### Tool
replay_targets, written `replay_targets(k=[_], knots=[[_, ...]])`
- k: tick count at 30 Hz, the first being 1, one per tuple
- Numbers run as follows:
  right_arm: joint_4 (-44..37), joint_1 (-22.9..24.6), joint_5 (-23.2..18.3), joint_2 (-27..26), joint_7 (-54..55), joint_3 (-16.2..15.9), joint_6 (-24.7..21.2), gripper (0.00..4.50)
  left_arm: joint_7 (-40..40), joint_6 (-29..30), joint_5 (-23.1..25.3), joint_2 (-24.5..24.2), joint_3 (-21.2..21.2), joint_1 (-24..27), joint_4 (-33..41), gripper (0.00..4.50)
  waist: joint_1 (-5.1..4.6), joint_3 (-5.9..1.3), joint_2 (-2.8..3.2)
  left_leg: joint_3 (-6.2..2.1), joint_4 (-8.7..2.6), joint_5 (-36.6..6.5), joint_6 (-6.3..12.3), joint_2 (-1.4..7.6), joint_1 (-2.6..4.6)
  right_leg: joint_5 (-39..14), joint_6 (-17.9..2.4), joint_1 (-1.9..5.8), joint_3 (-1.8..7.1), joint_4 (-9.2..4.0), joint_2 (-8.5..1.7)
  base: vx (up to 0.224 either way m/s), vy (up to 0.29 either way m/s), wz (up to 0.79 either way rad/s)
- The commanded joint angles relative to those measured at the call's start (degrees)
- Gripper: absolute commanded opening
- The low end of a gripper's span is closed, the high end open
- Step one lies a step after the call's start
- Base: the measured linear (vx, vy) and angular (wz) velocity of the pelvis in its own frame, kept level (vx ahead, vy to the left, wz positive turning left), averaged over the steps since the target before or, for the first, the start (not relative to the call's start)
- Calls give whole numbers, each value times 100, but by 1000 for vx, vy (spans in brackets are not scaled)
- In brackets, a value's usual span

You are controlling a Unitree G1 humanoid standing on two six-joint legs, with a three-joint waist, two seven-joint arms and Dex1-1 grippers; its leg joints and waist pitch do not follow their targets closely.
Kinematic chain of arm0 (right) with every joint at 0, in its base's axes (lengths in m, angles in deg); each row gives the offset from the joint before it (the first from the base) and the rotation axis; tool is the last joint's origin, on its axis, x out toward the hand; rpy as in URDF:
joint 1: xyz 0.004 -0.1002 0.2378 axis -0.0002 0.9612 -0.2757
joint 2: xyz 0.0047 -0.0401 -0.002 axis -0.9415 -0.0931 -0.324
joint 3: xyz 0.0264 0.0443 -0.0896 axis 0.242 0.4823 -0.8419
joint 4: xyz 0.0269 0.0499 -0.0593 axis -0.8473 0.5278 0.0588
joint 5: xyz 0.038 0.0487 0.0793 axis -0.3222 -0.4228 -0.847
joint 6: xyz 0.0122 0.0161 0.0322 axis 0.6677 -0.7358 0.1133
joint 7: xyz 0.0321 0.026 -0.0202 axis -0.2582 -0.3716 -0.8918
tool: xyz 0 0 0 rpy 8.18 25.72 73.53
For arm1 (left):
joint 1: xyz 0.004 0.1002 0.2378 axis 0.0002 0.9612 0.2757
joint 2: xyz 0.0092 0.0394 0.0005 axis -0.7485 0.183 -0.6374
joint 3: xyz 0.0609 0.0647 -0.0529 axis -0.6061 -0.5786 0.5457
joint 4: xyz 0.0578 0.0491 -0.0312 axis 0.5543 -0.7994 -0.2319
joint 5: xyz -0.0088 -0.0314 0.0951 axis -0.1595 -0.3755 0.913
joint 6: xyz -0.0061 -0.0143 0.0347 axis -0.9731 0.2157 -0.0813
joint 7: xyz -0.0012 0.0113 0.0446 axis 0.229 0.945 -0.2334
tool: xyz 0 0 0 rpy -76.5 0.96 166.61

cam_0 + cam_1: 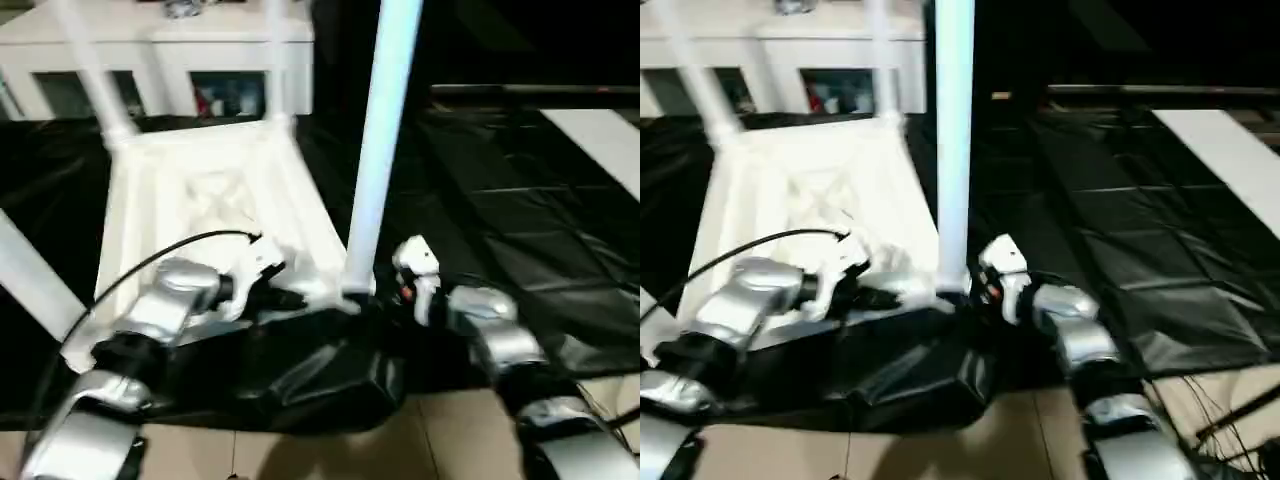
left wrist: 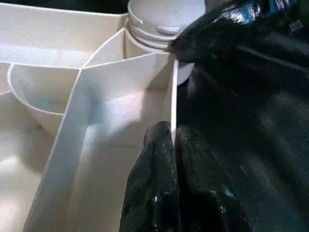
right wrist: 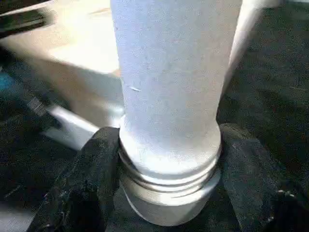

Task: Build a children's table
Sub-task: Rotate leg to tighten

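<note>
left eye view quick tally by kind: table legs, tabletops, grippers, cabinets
legs: 4
tabletop: 1
grippers: 2 (left gripper, right gripper)
cabinet: 1
total: 8

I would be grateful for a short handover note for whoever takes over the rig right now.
Left gripper: shut on the tabletop's side wall, near corner.
Right gripper: fingers on either side of the near leg at its base; a firm grip cannot be judged.
Tabletop: upside down on the black sheet.
Done: two far legs stand in their sockets; the near leg is upright at its corner.
Left: confirm it is seated; a fourth leg is still to be checked.
</note>
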Motion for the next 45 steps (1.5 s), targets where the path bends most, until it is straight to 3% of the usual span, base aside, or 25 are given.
replay_targets(k=[1,3,5,6,7,11,13,15,17,22,24,30,32,34,35,37,38,39,40,42,45], knots=[[358,-200,-52,-524,912,47,-163,269,-496,32,13,529,-141,-110,-231,0,-24,-261,-7,19,-395,-2461,-114,-117,68,-3371,-649,173,81,-595,-195,0,0,0],[683,-372,113,-749,1748,119,-255,269,-897,-22,74,757,-75,-209,-416,0,-80,-248,-6,-11,-385,-2667,-140,-140,104,-3738,-497,148,25,-664,-191,0,0,0],[960,-545,338,-897,2447,70,-226,269,-1201,-114,108,950,-28,-285,-565,0,-119,-252,-1,-43,-397,-2742,-144,-155,82,-3883,-372,172,-23,-707,-196,0,0,0],[1059,-619,397,-963,2691,55,-216,269,-1309,-177,132,1016,-27,-306,-619,0,-142,-253,46,-60,-416,-2859,-119,-156,102,-3857,-342,173,-54,-750,-188,0,0,0],[1059,-619,397,-963,2691,55,-216,269,-1309,-177,132,1016,-27,-306,-619,0,-156,-258,24,-74,-424,-2863,-109,-158,81,-3801,-321,192,-65,-753,-191,0,0,0],[1184,-780,322,-1270,2477,120,-30,269,-1334,-280,216,1087,-77,-317,-724,0,-233,-236,88,-117,-463,-3408,-2,-133,168,-3642,-366,169,-151,-839,-169,0,0,0],[1168,-756,268,-1329,2198,142,103,269,-1324,-333,252,1053,-54,-333,-778,0,-249,-250,91,-135,-493,-3470,34,-112,147,-3420,-427,239,-186,-831,-192,0,0,0],[1146,-717,234,-1300,2075,168,204,324,-1288,-382,278,987,-42,-343,-817,0,-236,-244,71,-114,-495,-3448,77,-133,148,-3384,-457,224,-209,-845,-215,0,0,0],[1083,-678,224,-1202,1978,163,302,340,-1236,-411,277,911,-36,-339,-821,0,-220,-253,55,-105,-485,-3368,111,-139,157,-3408,-489,206,-183,-838,-246,0,0,0],[917,-656,239,-853,1597,145,410,388,-917,-517,282,711,-70,-268,-730,0,-189,-268,54,-87,-505,-3116,181,-132,97,-3146,-653,222,-111,-772,-260,0,0,0],[676,-564,371,-552,1115,-23,515,408,-691,-546,281,579,-108,-209,-630,0,-159,-279,43,-61,-499,-2984,237,-127,83,-2983,-723,238,-81,-746,-261,0,0,0],[112,-246,486,202,-316,-395,699,408,143,-585,186,242,-242,-61,-297,0,-69,-308,13,0,-482,-2390,398,-97,21,-2244,-1062,280,-1,-612,-254,0,0,0],[-216,-68,372,539,-1140,-517,669,408,737,-595,54,59,-335,53,-43,0,0,-319,0,19,-460,-2211,456,-82,25,-2056,-1142,289,19,-570,-241,0,0,0],[-459,39,301,769,-1656,-613,630,408,1163,-532,-26,-95,-425,134,152,0,84,-324,31,74,-426,-2129,488,-57,78,-1847,-1315,231,59,-526,-234,56,-35,15],[-470,43,296,780,-1681,-617,627,408,1182,-527,-29,-103,-430,137,160,0,84,-324,31,74,-426,-2129,488,-57,78,-1847,-1315,231,59,-526,-234,58,-40,17],[-725,142,207,997,-2171,-716,561,408,1586,-417,-62,-280,-532,218,358,0,179,-337,16,139,-389,-1994,487,-23,109,-1635,-1403,206,99,-469,-211,64,-46,21],[-884,189,148,1120,-2471,-791,530,408,1840,-254,-92,-398,-598,266,503,0,217,-370,26,157,-372,-1682,475,0,111,-1104,-1559,222,140,-381,-179,61,-40,21],[-946,206,145,1160,-2575,-816,525,408,1917,-177,-116,-435,-614,281,556,0,217,-370,26,157,-372,-1682,475,0,111,-1104,-1559,222,140,-381,-179,54,-15,8],[-986,217,146,1184,-2641,-830,522,408,1966,-129,-132,-458,-623,291,589,0,237,-382,21,149,-354,-1378,520,-21,28,-747,-1589,270,131,-307,-156,51,4,-1],[-1030,207,159,1225,-2863,-878,499,408,2158,-3,-162,-537,-683,334,703,0,251,-399,1,136,-318,-1127,547,-38,-11,-344,-1632,292,135,-243,-162,25,2,0],[-1042,142,145,1241,-3072,-909,451,408,2191,29,-196,-567,-686,354,764,0,245,-404,-18,144,-288,-1027,653,-55,-22,-193,-1672,288,126,-220,-157,0,0,0]])
